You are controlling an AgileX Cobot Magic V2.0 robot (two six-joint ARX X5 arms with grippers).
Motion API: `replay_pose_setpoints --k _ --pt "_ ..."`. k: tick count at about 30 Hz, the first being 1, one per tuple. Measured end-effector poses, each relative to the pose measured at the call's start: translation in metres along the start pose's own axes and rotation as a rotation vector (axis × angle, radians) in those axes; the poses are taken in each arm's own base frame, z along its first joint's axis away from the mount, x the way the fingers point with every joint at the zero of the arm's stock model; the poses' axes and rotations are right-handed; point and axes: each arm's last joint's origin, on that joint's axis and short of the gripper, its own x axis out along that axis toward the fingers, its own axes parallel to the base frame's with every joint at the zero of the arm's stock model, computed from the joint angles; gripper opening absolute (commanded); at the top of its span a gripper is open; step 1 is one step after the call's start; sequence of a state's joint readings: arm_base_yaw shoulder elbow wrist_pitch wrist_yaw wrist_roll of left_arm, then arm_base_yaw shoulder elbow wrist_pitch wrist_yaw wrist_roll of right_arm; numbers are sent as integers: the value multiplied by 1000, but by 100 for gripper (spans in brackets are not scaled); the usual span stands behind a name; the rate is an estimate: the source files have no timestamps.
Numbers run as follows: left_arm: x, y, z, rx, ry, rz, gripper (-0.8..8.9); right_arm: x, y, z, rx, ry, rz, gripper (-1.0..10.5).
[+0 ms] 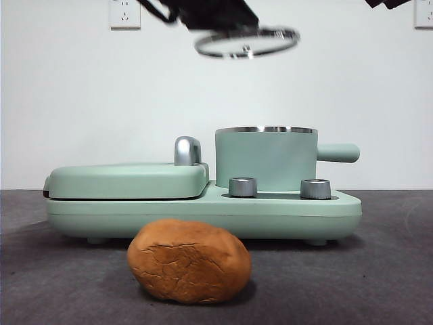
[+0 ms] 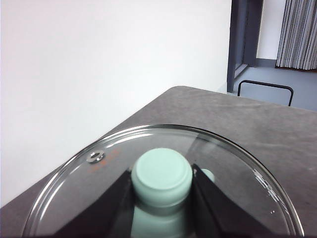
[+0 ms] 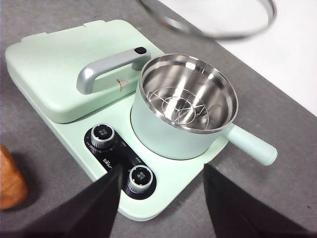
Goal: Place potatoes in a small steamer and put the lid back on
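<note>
The orange-brown bread roll (image 1: pixel 189 261) lies on the dark table in front of the mint appliance; its edge shows in the right wrist view (image 3: pixel 10 178). The small steamer (image 1: pixel 265 159) stands open on the appliance's right side, with a steel rack inside (image 3: pixel 184 106). My left gripper (image 2: pixel 162 186) is shut on the mint knob of the glass lid (image 2: pixel 99 173) and holds it high in the air above and left of the pot; the lid (image 1: pixel 247 42) hangs near the top of the front view. My right gripper (image 3: pixel 161 196) is open and empty, above the appliance's near edge.
The flat mint griddle cover (image 1: pixel 128 179) with a chrome handle (image 1: pixel 187 150) sits left of the pot. Two silver dials (image 1: pixel 243 187) are on the base's front. A black chair frame (image 2: pixel 265 89) stands beyond the table's far edge.
</note>
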State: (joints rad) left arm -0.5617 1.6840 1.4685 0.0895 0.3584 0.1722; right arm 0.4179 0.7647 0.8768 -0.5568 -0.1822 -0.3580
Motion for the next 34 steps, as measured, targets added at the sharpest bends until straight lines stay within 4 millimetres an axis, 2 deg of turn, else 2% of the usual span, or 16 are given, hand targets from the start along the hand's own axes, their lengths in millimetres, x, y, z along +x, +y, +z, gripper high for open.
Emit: replay_pose_setpoints --k 11,18,24,30,34 --pt "-93 -1 47 -43 87 58 15 0 0 0 0 1 2 260" --pt "-152 -10 60 -58 108 115 15 2 10 -1 -15 29 74 270" --pt "-190 -19 49 -73 126 167 15 16 24 -2 -43 84 201 359" --pt "-230 -39 23 -100 136 234 15 34 47 0 -87 131 336 366" --pt "-246 -50 7 -133 135 255 15 49 66 0 -119 181 421 366"
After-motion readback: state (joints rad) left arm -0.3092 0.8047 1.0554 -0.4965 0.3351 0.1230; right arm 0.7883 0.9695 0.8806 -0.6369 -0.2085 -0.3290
